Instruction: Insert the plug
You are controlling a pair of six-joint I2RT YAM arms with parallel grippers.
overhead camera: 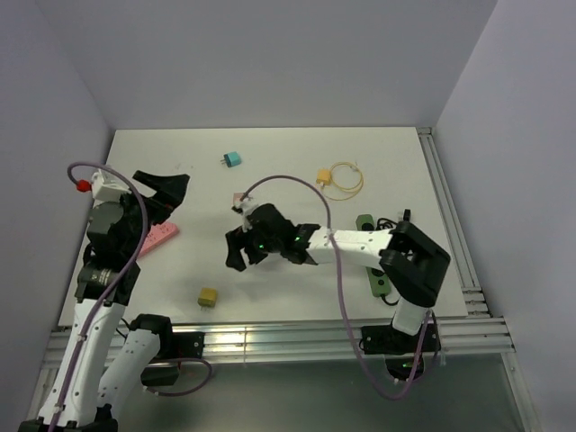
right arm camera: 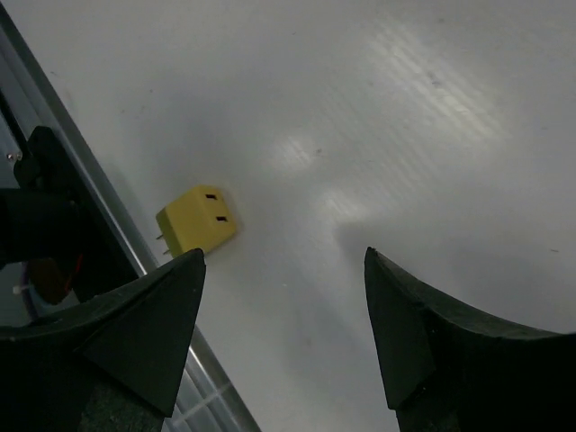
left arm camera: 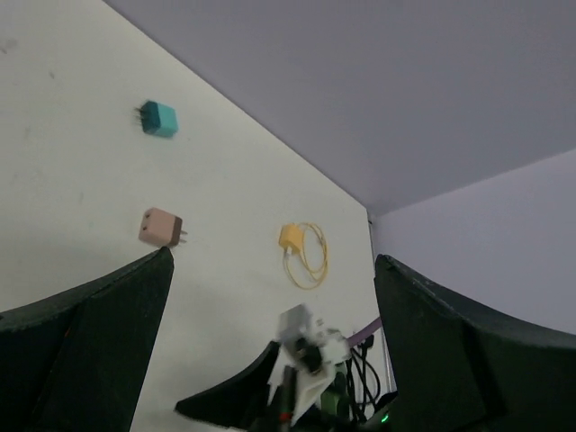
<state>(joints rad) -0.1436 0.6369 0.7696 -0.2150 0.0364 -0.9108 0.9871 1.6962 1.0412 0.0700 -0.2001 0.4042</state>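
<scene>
The white table (overhead camera: 270, 144) is running up against lavender walls at 12, 9 and 3 o'clock, with a metal rail (overhead camera: 453, 234) lining its 3 o'clock edge and more rails (overhead camera: 288, 340) lining the 6 o'clock edge in front of the arm bases. The left gripper (overhead camera: 169, 196) is hanging at 9 o'clock, close to the wall, with its fingers spread wide and nothing between them. The right gripper (overhead camera: 245, 256) is reaching across to about the middle of the table, its fingers parted and gripping nothing, with bare surface showing between them in the wrist view. A yellow block (overhead camera: 209, 296) with two slots is lying at 7 o'clock, near the front rail and apart from the right gripper. A pink plug (overhead camera: 240, 199) is lying just beyond the right wrist, a teal plug (overhead camera: 232, 159) is sitting toward 12 o'clock, and a yellow plug (overhead camera: 323, 177) is lying at 1 o'clock beside its coiled cable (overhead camera: 347, 180). All three are lying loose and well apart. A green power strip (overhead camera: 364, 221) is lying at 3 o'clock, partly hidden under the right arm, and a pink strip (overhead camera: 157, 238) is resting at 9 o'clock under the left gripper. Open room is showing across the far half and between the arms.
</scene>
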